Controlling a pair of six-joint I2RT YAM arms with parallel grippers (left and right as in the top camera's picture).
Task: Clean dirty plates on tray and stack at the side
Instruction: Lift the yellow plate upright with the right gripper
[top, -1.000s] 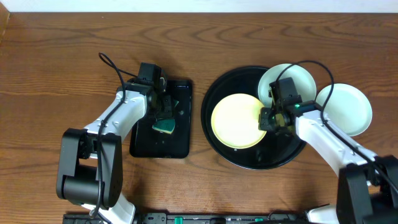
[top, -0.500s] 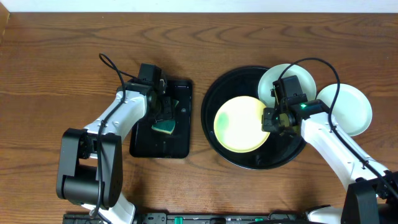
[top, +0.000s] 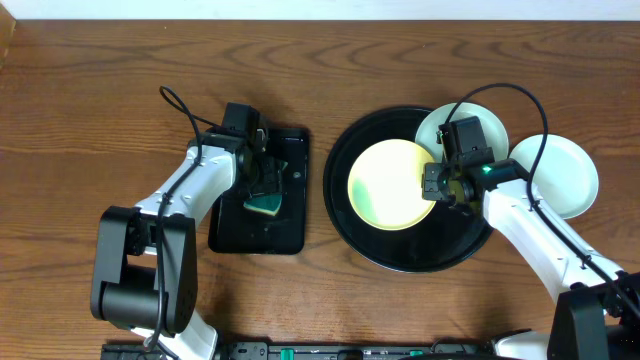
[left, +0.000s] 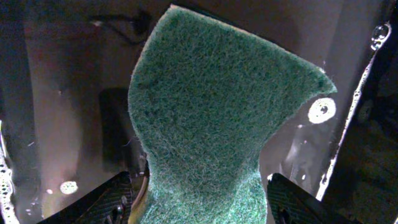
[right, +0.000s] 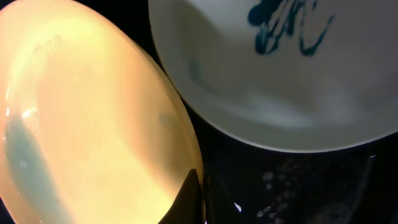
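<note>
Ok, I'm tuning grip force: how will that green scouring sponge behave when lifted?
Probably soft: the sponge narrows between the left pincer's open fingers. Likely light, and its free end may flop. Droplets nearby suggest it's wet.

Overhead view is bright, even and sharp. Left wrist view is dim, with the sponge crisp. Right wrist view shows the yellow plate blurred and glaring.

The yellow plate has shifted across the tray — off toward the far side and a little rightward, closer to the marked pale plate. The right gripper, pinching its edge, has moved with it — its arm now reaching a little farther out.
</note>
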